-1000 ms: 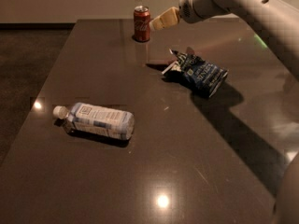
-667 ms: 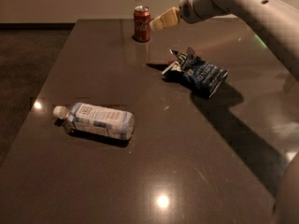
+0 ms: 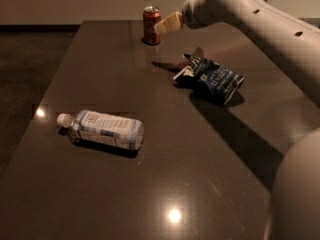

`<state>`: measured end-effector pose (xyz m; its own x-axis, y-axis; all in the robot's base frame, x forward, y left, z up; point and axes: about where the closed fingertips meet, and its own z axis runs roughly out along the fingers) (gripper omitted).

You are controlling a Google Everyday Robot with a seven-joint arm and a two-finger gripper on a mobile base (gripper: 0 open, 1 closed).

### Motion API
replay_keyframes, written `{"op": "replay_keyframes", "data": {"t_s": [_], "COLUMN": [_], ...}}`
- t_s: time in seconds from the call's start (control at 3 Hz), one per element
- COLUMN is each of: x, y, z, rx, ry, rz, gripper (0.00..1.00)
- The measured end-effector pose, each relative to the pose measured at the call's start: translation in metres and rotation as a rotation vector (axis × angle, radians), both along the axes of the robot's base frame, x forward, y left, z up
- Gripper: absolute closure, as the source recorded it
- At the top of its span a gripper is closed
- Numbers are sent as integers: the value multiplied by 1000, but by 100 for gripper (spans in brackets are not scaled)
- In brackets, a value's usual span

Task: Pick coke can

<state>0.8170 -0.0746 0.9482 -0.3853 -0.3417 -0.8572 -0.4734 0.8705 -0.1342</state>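
Note:
The coke can (image 3: 151,24) is red with a silver top and stands upright near the far edge of the dark table (image 3: 165,174). My gripper (image 3: 167,24) is at the end of the white arm reaching in from the upper right. Its tan fingers (image 3: 170,21) point left and sit right beside the can's right side, about level with its top. The can stands free on the table.
A dark blue snack bag (image 3: 215,77) lies crumpled right of centre, below the gripper. A clear plastic bottle (image 3: 104,129) with a white cap lies on its side at the left. My white arm (image 3: 270,29) crosses the upper right.
The gripper has moved left and slightly down, closing the gap to the can. The can, bag and bottle have not moved.

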Motion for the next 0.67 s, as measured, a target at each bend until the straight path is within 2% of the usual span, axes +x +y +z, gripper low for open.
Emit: {"op": "replay_keyframes", "data": {"t_s": [0.67], "x": [36], "y": [10], "z": [-23], "rx": [72], "ry": [-27], "rz": [-66], "gripper": [0]}}
